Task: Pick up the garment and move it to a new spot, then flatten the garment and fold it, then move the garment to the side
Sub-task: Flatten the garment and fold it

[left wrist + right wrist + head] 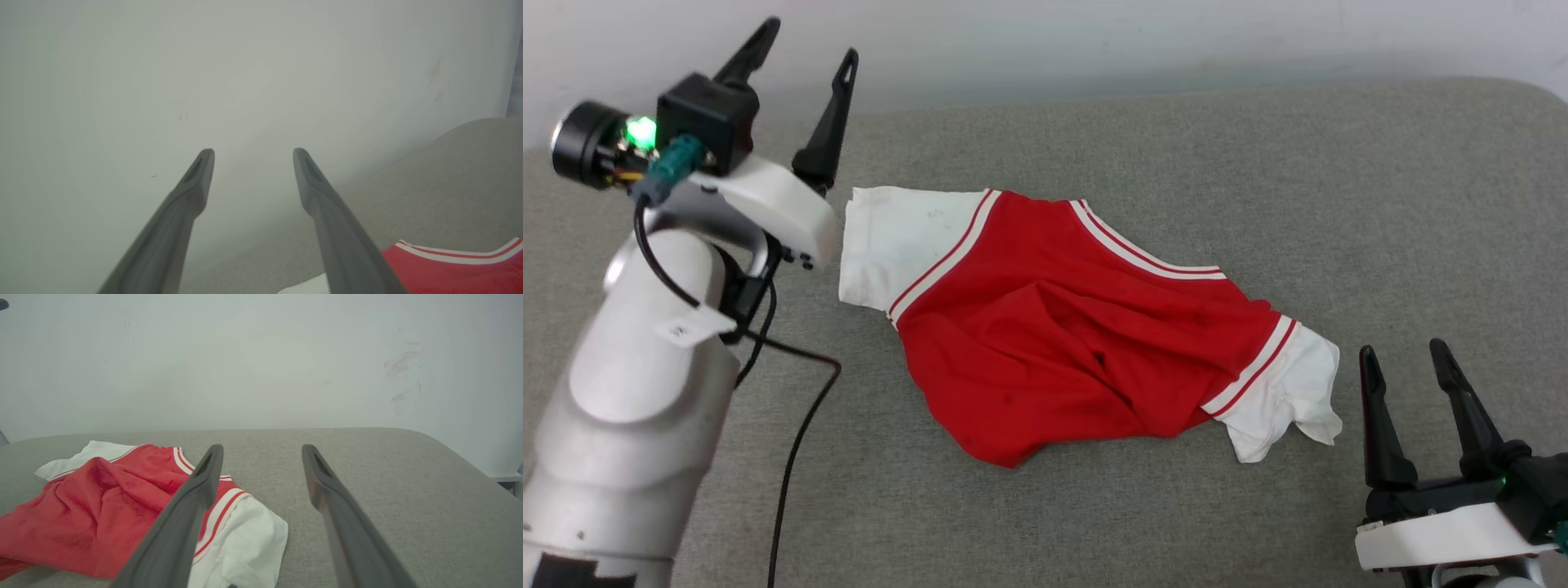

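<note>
garment (pixel 1062 335) lies rumpled on the grey cushion (pixel 1258 163), red body bunched, white sleeves spread to either end. left gripper (pixel 809 49) raised beside the left sleeve, fingers spread, nothing held. right gripper (pixel 1405 367) near the right sleeve, likewise spread, empty.

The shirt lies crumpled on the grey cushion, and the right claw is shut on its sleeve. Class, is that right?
No. The right claw is open, beside the sleeve and not gripping it, as the head view shows. The shirt does lie crumpled on the grey cushion.
</note>
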